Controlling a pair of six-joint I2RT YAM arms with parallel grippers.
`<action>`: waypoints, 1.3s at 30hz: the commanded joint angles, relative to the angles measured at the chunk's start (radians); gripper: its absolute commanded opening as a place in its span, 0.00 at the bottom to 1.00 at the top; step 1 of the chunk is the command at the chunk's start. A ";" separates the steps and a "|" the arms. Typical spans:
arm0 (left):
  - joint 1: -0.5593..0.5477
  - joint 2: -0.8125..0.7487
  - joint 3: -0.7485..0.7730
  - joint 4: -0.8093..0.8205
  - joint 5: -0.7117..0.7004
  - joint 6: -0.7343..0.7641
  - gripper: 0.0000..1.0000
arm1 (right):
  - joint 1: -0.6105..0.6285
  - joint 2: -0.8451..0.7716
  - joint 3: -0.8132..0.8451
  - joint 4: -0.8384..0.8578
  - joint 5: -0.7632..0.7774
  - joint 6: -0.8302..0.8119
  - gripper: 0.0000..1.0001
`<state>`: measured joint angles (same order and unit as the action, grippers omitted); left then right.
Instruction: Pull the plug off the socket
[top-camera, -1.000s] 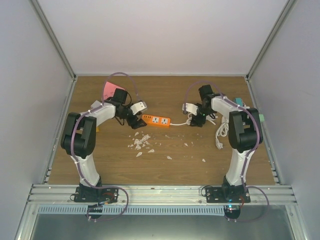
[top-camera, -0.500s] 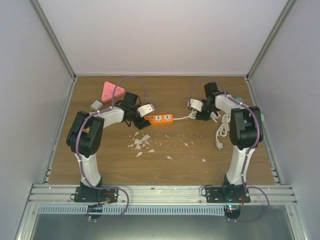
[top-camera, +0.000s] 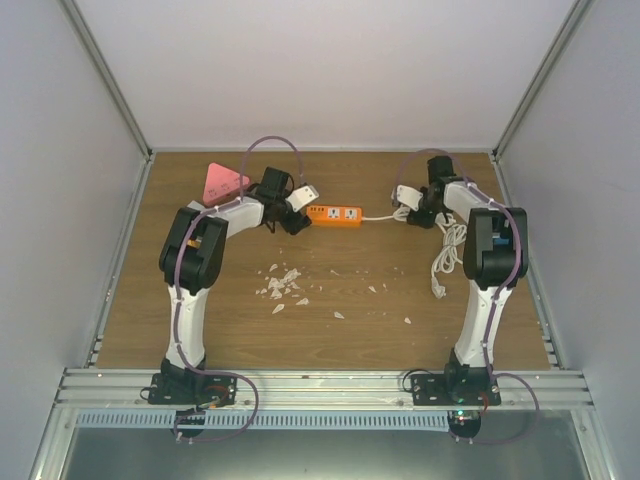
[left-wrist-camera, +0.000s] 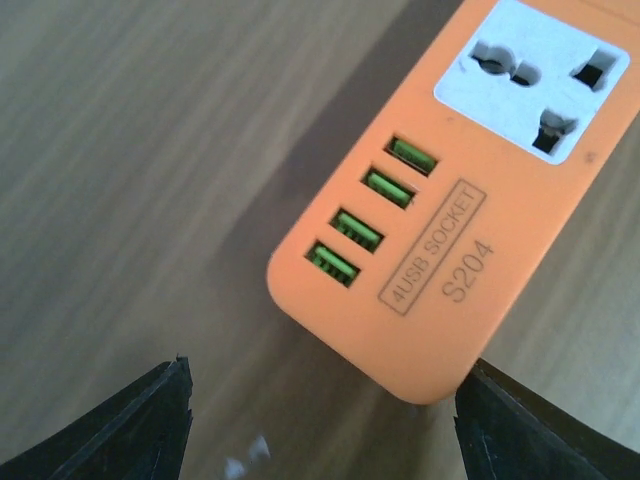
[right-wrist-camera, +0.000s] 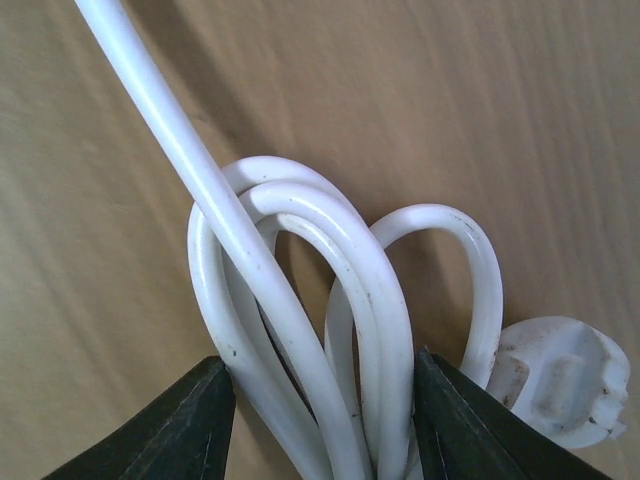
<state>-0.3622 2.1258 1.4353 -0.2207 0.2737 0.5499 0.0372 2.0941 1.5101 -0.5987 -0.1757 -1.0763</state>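
Note:
The orange socket strip (top-camera: 335, 214) lies at the back middle of the table, and its white outlet (left-wrist-camera: 535, 80) stands empty. My left gripper (left-wrist-camera: 328, 370) is open astride the strip's USB end. Its right finger (left-wrist-camera: 530, 430) touches the corner, while the left finger (left-wrist-camera: 140, 430) stands well apart. From above, the left gripper (top-camera: 302, 218) sits at the strip's left end. My right gripper (right-wrist-camera: 320, 365) is half open around several loops of the white cable (right-wrist-camera: 300, 300), to the right of the strip (top-camera: 415, 215). A white plug (right-wrist-camera: 560, 385) lies on the wood just right of the loops.
A pink triangular piece (top-camera: 222, 180) lies at the back left. White scraps (top-camera: 285, 285) are scattered over the middle of the table. More white cable (top-camera: 445, 250) trails down the right side to an end piece (top-camera: 437, 290).
Both arms have swung toward the back, and the strip has slid back and to the right with them. The right jaws have narrowed around the cable loops. The left jaws have narrowed.

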 joint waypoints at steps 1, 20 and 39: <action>-0.023 0.063 0.103 0.000 0.001 -0.023 0.73 | -0.056 0.052 0.065 0.046 0.048 -0.040 0.51; -0.026 -0.078 -0.004 -0.056 0.075 -0.003 0.99 | -0.114 -0.046 0.243 -0.171 -0.126 0.025 0.80; -0.023 -0.264 -0.166 -0.090 0.177 0.007 0.99 | -0.274 -0.368 -0.084 -0.330 -0.087 -0.105 0.83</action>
<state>-0.3809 1.9110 1.2961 -0.3119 0.4095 0.5495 -0.1490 1.7557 1.4303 -0.8898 -0.2829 -1.1545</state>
